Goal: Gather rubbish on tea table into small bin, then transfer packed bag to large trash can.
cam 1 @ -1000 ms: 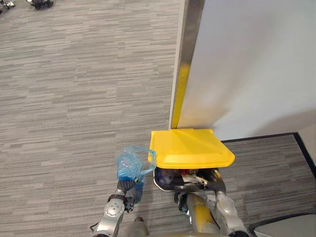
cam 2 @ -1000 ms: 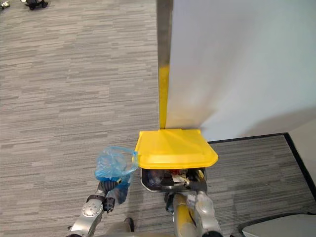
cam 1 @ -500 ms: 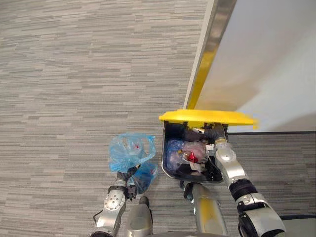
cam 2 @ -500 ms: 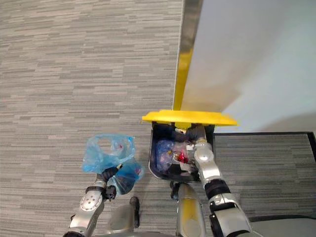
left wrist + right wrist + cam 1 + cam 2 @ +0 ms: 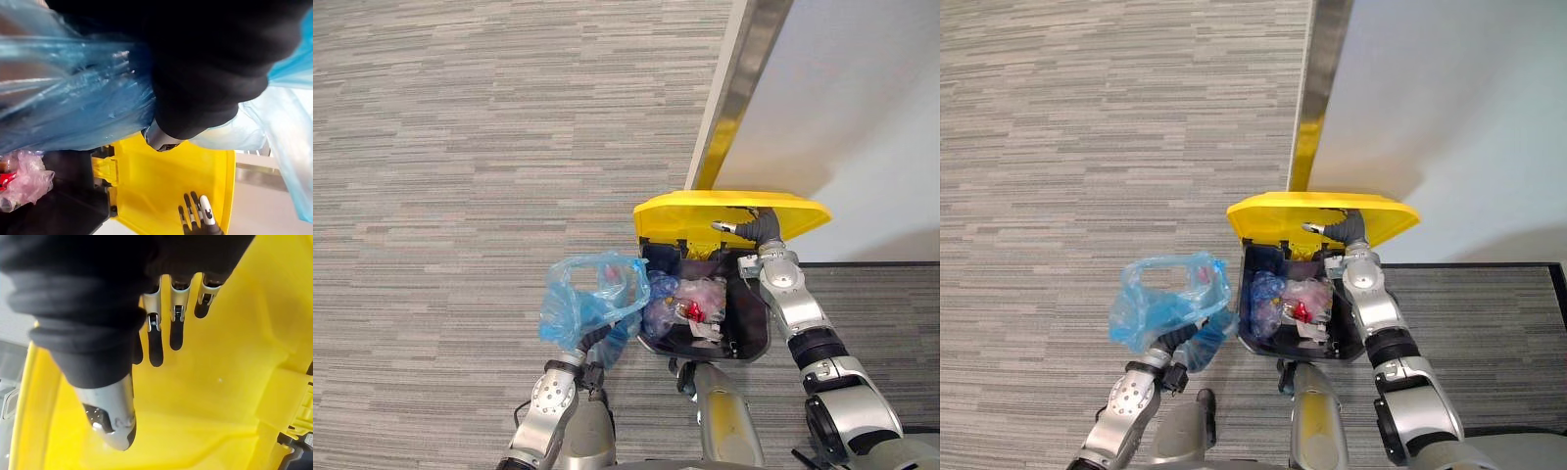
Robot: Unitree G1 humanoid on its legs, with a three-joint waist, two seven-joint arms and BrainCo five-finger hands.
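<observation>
While your right hand (image 5: 754, 227) props the yellow lid (image 5: 690, 211) open with straight fingers, your left hand (image 5: 591, 339) clutches the blue rubbish bag (image 5: 592, 299) at nine o'clock of the trash can (image 5: 751, 338). Next, it likely needs lifting over the rim and releasing.

Grey striped carpet (image 5: 460, 147) — white wall (image 5: 881, 88) with metal corner strip (image 5: 749, 59).

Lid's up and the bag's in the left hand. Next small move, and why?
Probably swing the left hand towards the robot's right to bring the blue bag over the open bin. The right hand props the yellow lid up with straight fingers, so the opening is uncovered, but the bag hangs beside the rim, not above it.
</observation>
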